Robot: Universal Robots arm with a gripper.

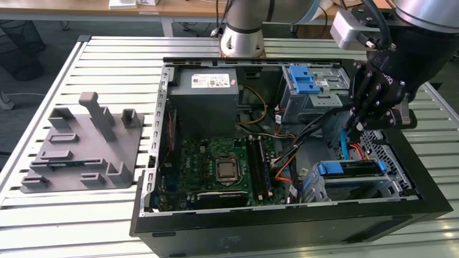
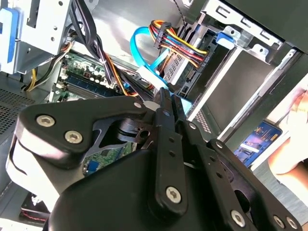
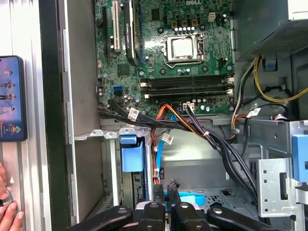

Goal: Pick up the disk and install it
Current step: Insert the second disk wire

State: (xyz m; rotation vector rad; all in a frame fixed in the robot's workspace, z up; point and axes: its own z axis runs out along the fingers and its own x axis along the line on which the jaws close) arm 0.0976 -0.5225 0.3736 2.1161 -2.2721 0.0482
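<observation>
Apparently the disk (image 1: 355,169) already sits in the lower drive cage (image 1: 393,189) at the exterior view's right corner of the open computer case (image 1: 287,228). It stands on edge, with the blue end of its side rail (image 1: 331,168) facing the motherboard (image 1: 222,166). In the first wrist view the same blue rail end (image 3: 132,156) shows at the mouth of the cage. Whether the disk is pushed fully home and latched I cannot tell.

The gripper (image 1: 358,124) hangs above the case, near the cage but apart from the disk, and carries no disk. In both wrist views its fingers (image 3: 159,190) are drawn together. A light blue data cable (image 2: 139,48) runs just beside the tips, and I cannot tell whether they nip it.

By my judgement the pick-up and placing are done. What is left, at most, is seating or cabling.
</observation>
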